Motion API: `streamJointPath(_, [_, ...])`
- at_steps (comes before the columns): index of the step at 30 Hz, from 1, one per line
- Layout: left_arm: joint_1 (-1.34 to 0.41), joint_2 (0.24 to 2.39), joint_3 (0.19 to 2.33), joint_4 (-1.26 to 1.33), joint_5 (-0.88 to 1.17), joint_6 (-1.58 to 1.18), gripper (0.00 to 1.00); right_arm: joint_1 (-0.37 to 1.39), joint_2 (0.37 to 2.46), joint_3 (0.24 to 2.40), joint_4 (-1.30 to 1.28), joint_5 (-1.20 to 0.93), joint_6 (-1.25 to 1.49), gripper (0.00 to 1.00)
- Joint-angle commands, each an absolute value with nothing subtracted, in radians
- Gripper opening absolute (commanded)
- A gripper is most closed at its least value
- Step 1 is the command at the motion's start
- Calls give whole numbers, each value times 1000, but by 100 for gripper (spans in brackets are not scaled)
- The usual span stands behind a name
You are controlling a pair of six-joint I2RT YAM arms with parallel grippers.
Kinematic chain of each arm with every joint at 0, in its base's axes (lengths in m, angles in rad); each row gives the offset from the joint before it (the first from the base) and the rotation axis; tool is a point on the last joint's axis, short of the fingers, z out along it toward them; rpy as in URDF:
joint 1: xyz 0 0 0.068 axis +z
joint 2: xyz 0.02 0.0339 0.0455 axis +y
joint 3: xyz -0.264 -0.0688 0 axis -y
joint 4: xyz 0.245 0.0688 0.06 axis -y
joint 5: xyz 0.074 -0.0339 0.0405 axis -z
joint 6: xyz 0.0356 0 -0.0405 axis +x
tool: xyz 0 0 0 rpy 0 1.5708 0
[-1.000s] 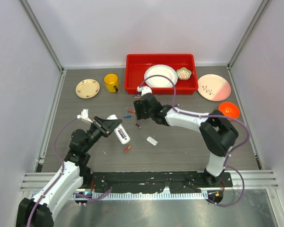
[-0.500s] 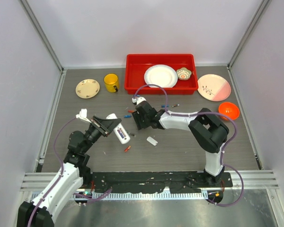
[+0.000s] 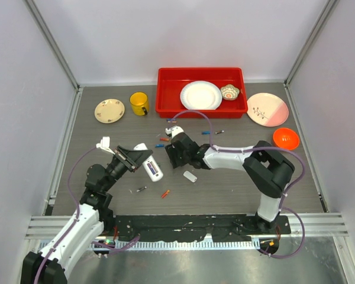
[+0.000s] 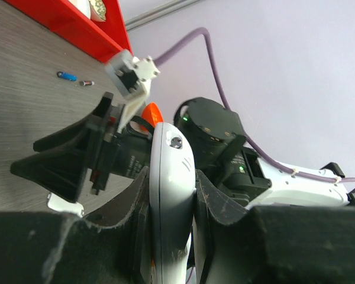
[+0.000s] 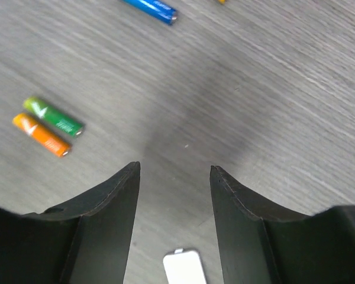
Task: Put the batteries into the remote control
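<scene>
The grey wood-grain table carried everything. The left arm rose from the near left corner toward the middle, wrist rolled sideways, its left fingers clamped on the remote control. The right arm bent at its elbow near the right edge and stretched leftward to the centre, wrist tipped downward, its right fingers spread apart over bare table with nothing between them. A red tray sat against the far edge, holding a white plate and a small patterned bowl. A pink-and-white plate lay toward the far right corner, a cream plate toward the far left corner, a yellow mug between that plate and the tray, and an orange bowl by the right edge. The remote control was a white oblong handset with rounded ends, held left of centre, an open battery compartment with batteries in it on its upturned face. Its white back cover lay flat just beside the right fingers. The other batteries were scattered mid-table: green and orange ones side by side, a blue one farther off, others nearer the near edge.
</scene>
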State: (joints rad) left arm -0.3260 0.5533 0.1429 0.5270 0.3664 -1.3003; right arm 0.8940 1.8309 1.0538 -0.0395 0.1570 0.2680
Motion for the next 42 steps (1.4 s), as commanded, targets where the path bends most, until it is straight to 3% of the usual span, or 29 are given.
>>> streamJointPath(1, [-327, 551, 147, 603, 370, -1285, 0, 934, 1706, 1013, 57, 141, 279, 56])
streamJointPath(13, [-328, 606, 161, 816, 466, -1315, 0, 980, 1791, 1100, 101, 57, 290, 56])
streamJointPath(19, [-327, 580, 149, 966, 503, -1344, 0, 988, 1855, 1161, 123, 29, 330, 61])
streamJointPath(27, [-327, 581, 132, 1107, 494, -1365, 0, 1028, 1931, 1242, 60, 143, 391, 66])
streamJointPath(42, [-328, 589, 129, 1100, 485, -1371, 0, 1098, 2009, 1308, -40, 365, 419, 67])
